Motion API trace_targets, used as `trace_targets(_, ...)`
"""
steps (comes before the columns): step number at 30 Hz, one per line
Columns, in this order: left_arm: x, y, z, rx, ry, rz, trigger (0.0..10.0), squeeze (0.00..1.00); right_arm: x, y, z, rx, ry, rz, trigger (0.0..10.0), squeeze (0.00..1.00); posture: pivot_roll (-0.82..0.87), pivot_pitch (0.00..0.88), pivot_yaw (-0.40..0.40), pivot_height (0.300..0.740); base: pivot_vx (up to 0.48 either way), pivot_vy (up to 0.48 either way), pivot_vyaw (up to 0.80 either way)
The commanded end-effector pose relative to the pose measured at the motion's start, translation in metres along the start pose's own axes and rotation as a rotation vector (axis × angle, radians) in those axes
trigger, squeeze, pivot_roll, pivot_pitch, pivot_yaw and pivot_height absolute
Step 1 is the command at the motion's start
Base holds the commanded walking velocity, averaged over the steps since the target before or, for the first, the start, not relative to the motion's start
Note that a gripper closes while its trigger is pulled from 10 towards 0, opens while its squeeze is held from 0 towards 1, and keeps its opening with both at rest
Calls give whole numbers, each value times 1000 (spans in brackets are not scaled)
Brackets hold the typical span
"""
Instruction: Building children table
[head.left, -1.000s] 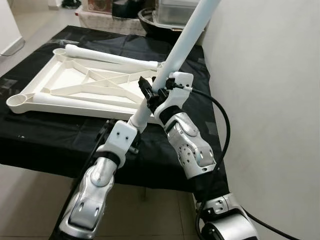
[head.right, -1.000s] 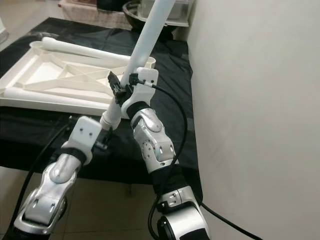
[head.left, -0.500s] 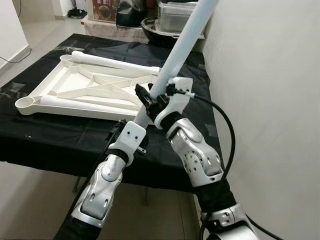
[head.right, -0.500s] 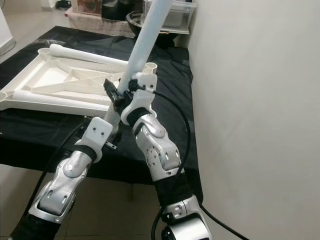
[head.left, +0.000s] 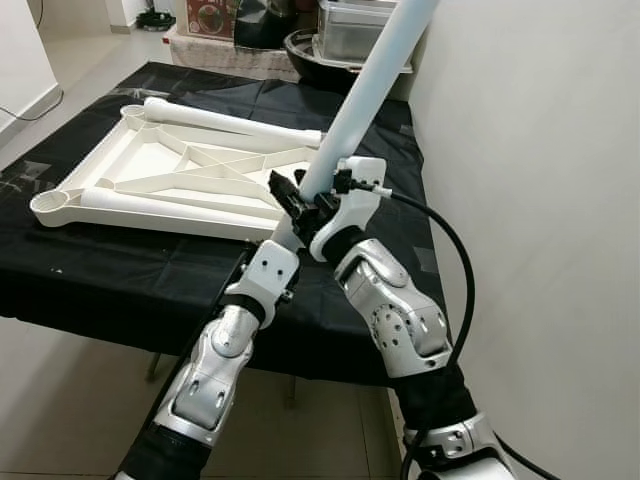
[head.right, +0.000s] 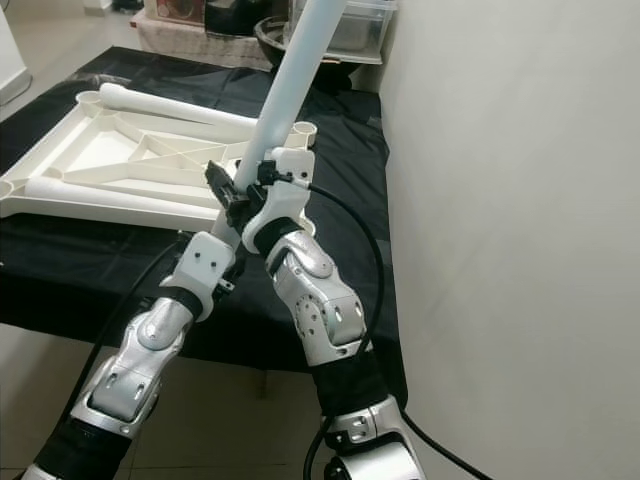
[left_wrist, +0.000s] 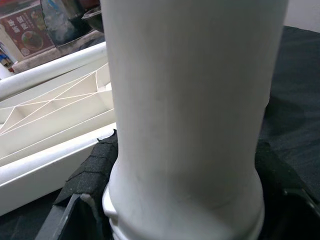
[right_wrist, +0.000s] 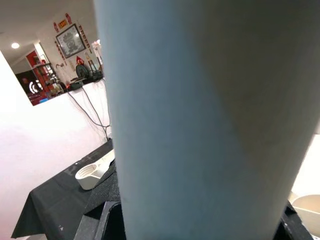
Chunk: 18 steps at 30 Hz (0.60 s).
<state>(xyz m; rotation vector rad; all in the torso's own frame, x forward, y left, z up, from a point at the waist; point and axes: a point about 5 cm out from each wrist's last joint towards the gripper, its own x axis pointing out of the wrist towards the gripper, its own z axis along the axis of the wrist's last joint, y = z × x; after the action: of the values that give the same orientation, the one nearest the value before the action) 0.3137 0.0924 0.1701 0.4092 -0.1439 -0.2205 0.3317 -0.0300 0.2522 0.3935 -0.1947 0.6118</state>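
Black cloth (head.left: 120, 270) covers the work table, which stands against a plain white wall (head.left: 540, 200). The white tabletop (head.left: 190, 180) lies upside down on the cloth with two legs fitted flat. A loose white leg (head.left: 365, 95) is held tilted above the table's near right corner. The left gripper (head.left: 283, 232) clasps its lower end; the right gripper (head.left: 310, 196) clasps it just above. Pots and boxes (head.left: 340, 30) sit beyond on a low cloth-covered stand.

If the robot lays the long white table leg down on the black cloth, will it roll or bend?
The table leg is a smooth round tube, so it would probably roll. It runs straight between the left gripper and right gripper, so it looks stiff.
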Motion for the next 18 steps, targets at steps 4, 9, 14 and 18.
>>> trace_targets(4,-3,3,-12,16,42,8,3647,0,-1,1,-2,9,-6,-6,10000,0,191,49,-108,740,0,0,0)
trace_targets(9,-7,7,-11,-16,28,-39,10000,0,-2,-3,-2,-26,-10,11,10000,1000,193,47,-108,740,0,0,0)
trace_targets(14,-23,25,-9,-75,6,-163,10000,0,-4,-12,-1,3,31,161,10000,0,206,48,-104,740,0,0,0)
trace_targets(18,-31,29,-7,-132,-5,-259,10000,0,-7,-16,-2,-1,67,270,10000,0,208,48,-99,740,0,0,0)
